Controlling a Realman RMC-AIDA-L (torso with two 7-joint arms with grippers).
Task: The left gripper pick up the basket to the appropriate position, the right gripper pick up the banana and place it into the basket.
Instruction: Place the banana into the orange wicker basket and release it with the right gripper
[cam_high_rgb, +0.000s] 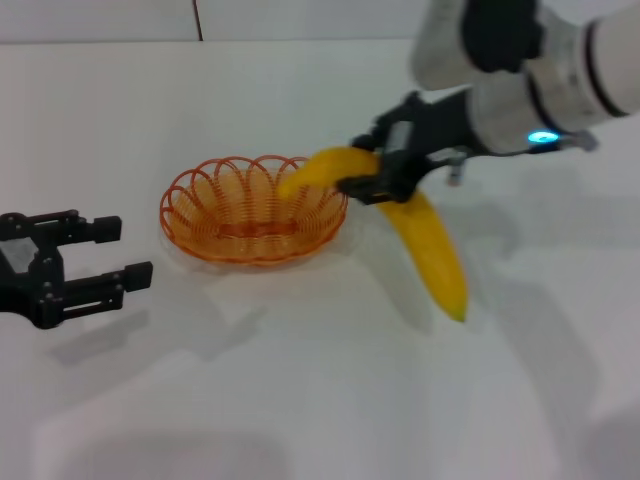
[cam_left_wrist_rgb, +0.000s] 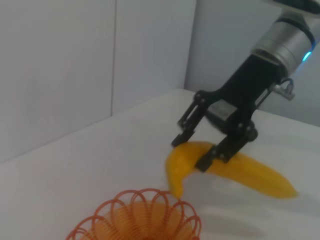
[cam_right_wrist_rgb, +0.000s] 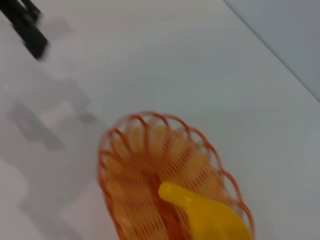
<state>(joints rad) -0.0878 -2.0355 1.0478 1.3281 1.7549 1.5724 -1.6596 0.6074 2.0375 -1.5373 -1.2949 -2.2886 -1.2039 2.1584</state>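
Although it is carried clear of the table, the banana hangs lopsided: large, smooth, bright yellow, curved, pinched crosswise near its upper third, one end poking over the basket rim at about 3 o'clock of the basket, the long end trailing down toward 5 o'clock over the table. Handling, by judgement: moderately heavy for a fruit, firm but bruisable, skin slick, so a grip this far from the middle may let it pivot; a hold nearer the centre of the curve, across the narrow width, would carry it steadier. Holder: the right gripper, black fingers clamped on the banana from above, arm entering from 1 o'clock. In the left wrist view the same claw straddles the fruit, one finger on each flank. Receptacle: shallow oval of orange looped wire, light, springy, apt to slide or tip if nudged at the rim; shorter than the fruit, so the banana will likely rest across it, ends overhanging. Standing on the table, touched by no claw. The left gripper: at 9 o'clock of the basket, well apart, fingers spread, holding nothing.
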